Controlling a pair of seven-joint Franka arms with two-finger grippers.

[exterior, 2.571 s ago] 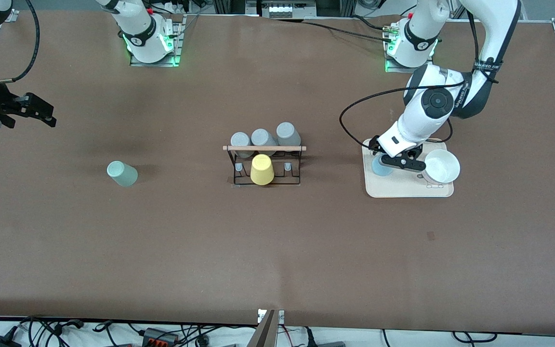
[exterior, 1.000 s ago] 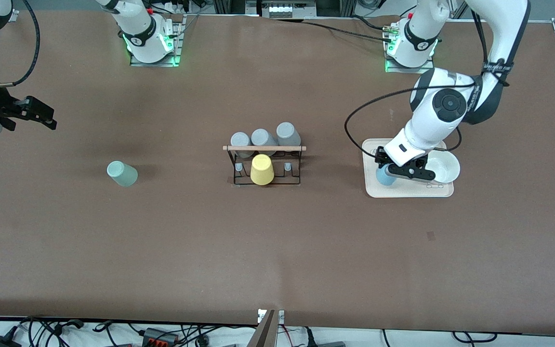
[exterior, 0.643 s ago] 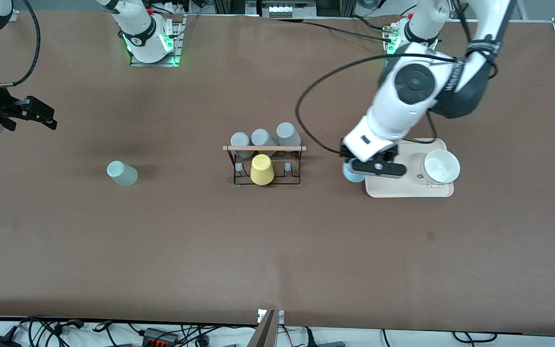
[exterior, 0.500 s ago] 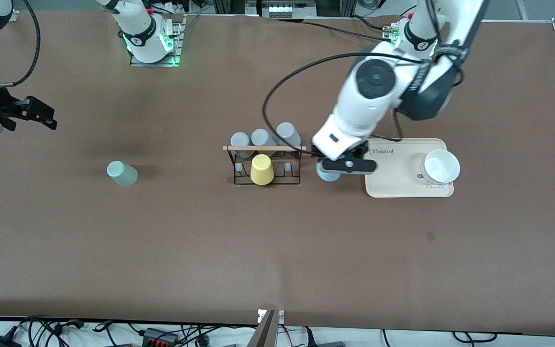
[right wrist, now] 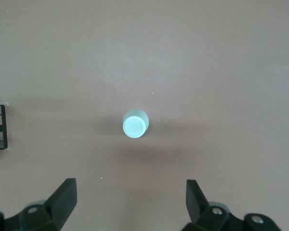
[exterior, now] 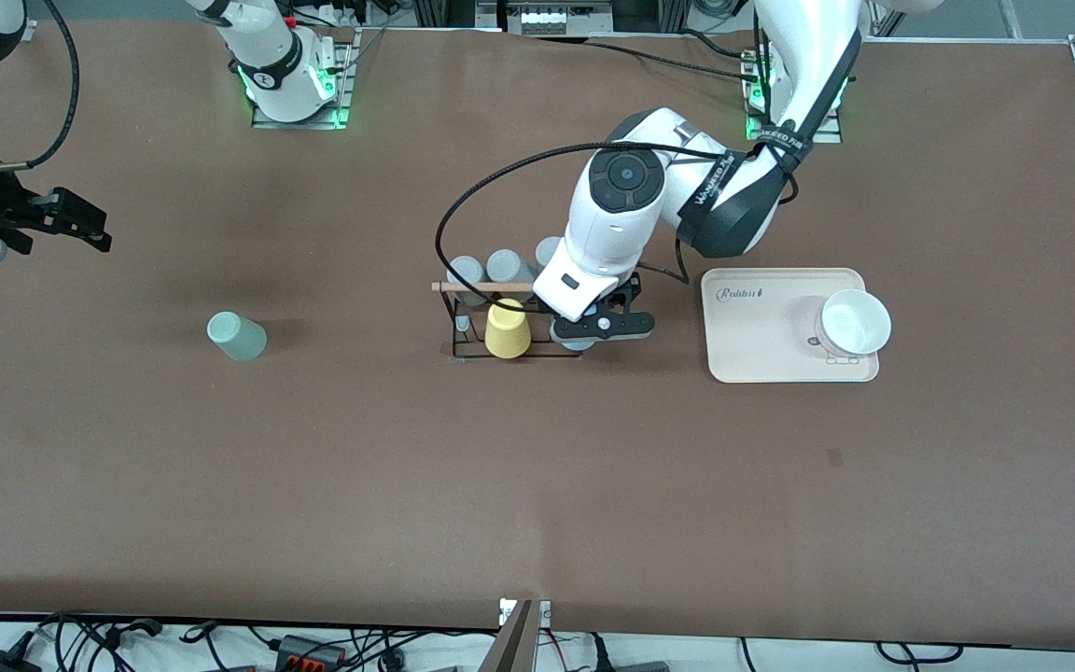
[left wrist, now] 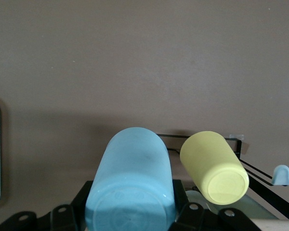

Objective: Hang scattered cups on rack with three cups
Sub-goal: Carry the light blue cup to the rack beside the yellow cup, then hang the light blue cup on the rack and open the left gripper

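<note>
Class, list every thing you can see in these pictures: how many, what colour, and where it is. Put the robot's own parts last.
Rack: one, black wire with a wooden rod, mid-table.
Grey cups: three, on the rack, farther from the front camera than the yellow cup.
Yellow cup: one, on the rack.
Blue cup: one, light blue, held over the rack beside the yellow cup.
Mint cup: one, pale green, on the table toward the right arm's end.
Tray: one, cream, toward the left arm's end.
Bowl: one, white, on the tray.
Left claw: shut on the blue cup.
Right claw: open, waiting above the mint cup.

Three grey cups (exterior: 486,269), one yellow cup (exterior: 507,329), one blue tumbler (left wrist: 130,185), one mint tumbler (exterior: 236,336), one rack (exterior: 511,288).
</note>
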